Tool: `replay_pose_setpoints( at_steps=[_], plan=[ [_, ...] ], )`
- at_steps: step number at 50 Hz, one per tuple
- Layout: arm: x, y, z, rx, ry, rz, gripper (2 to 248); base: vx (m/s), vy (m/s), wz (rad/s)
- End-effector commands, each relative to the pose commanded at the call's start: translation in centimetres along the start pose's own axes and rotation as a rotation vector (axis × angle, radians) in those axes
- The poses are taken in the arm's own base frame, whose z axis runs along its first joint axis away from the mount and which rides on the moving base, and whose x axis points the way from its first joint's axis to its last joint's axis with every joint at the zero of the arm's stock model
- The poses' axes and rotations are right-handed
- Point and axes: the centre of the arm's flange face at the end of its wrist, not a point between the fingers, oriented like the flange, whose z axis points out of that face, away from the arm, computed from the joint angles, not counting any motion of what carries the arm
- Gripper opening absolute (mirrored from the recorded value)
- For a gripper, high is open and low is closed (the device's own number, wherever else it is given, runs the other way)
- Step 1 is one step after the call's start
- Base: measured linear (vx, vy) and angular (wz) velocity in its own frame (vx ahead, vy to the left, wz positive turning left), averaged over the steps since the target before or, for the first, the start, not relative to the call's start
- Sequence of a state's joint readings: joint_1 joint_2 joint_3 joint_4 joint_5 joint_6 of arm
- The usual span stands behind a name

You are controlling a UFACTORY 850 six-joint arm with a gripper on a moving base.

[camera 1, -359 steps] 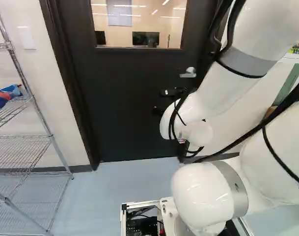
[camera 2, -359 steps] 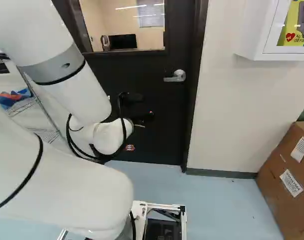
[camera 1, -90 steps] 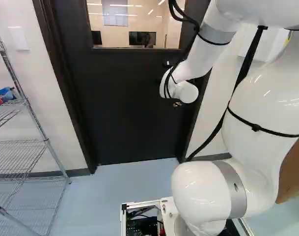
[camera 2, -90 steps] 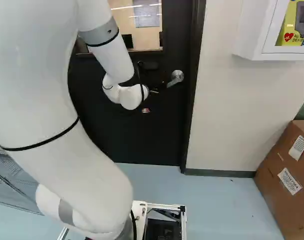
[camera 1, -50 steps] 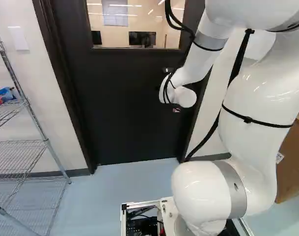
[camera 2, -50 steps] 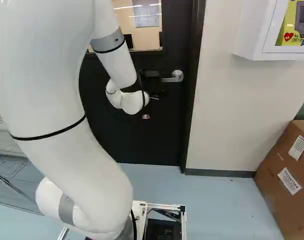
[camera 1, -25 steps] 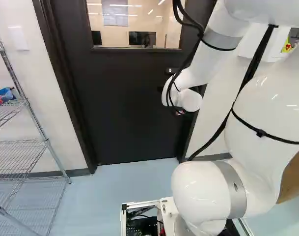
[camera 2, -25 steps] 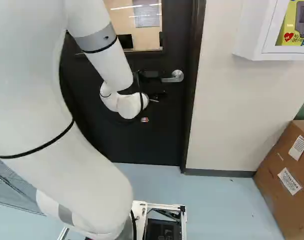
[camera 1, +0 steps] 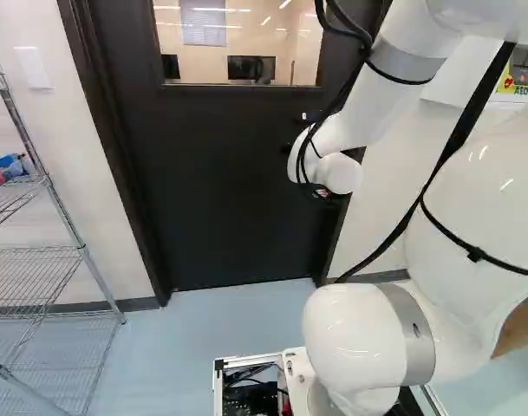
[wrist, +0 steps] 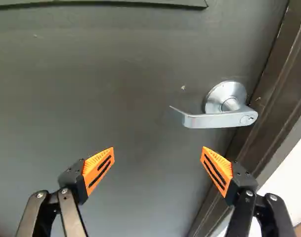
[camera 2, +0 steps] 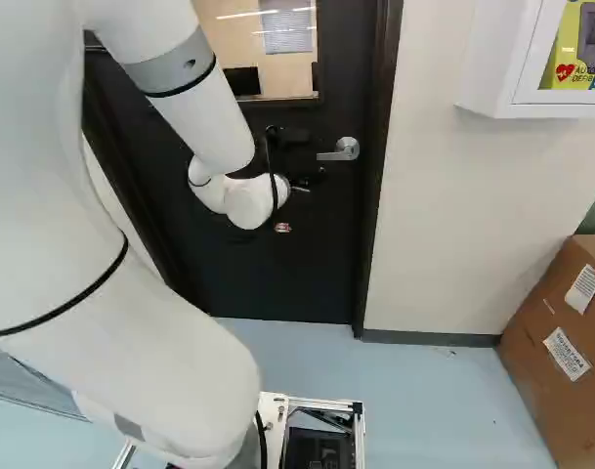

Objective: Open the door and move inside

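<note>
Arm [camera 2: 211, 122] has eased back from the door [camera 1: 220, 191]; its gripper [wrist: 157, 150] gapes wide. The handle [wrist: 212, 120] lies ahead, toward the frame [wrist: 278, 96], its length roughly along the gripper's spread.

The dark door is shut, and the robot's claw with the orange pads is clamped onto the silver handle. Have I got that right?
Not quite: the gripper isn't clamped on the silver handle. The wrist view shows its orange pads spread wide apart, with the handle ahead of them, not gripped between them. The dark door is indeed shut.
</note>
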State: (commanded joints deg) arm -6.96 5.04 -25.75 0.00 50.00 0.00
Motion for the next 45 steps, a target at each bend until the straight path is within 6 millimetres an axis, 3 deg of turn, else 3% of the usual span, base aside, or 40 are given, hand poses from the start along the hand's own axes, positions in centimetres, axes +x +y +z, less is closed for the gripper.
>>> replay_pose_setpoints(
  at_steps=[45],
  plan=[
    [4.6,0.4,-0.2,-0.009,0.108,0.001,247,0.000,0.000,0.000]
  ],
)
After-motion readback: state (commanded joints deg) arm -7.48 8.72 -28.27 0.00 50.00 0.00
